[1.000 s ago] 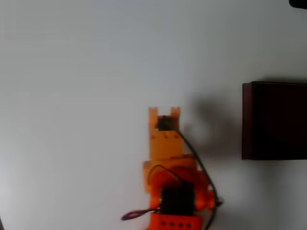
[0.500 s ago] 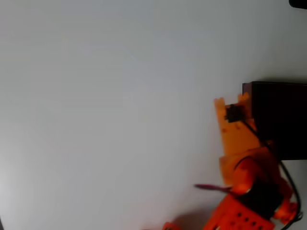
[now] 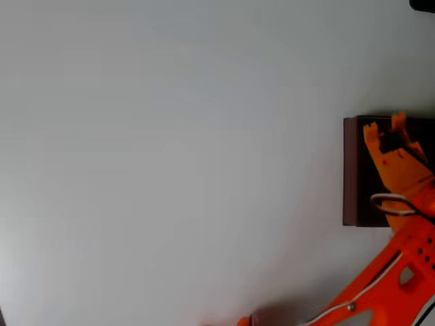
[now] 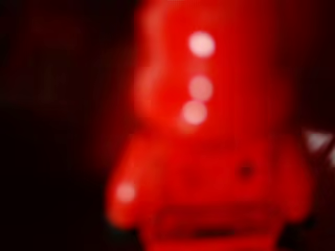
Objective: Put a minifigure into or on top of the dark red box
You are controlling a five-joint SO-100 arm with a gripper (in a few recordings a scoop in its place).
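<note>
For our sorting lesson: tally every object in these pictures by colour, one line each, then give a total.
Bright red: 1, the minifigure, blurred close to the wrist camera.
Dark red: 1, the box.
Orange: 1, the gripper over the box.
Total: 3

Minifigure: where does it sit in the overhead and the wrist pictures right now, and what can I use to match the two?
Overhead view: I cannot make it out; the orange claw hangs over the dark red box at the right edge.
Wrist view: the minifigure is a blurred red shape very close to the lens, centre to right.
Shared landmark: the box's dark inside, under the claw overhead and likely the black backdrop in the wrist view.
</note>
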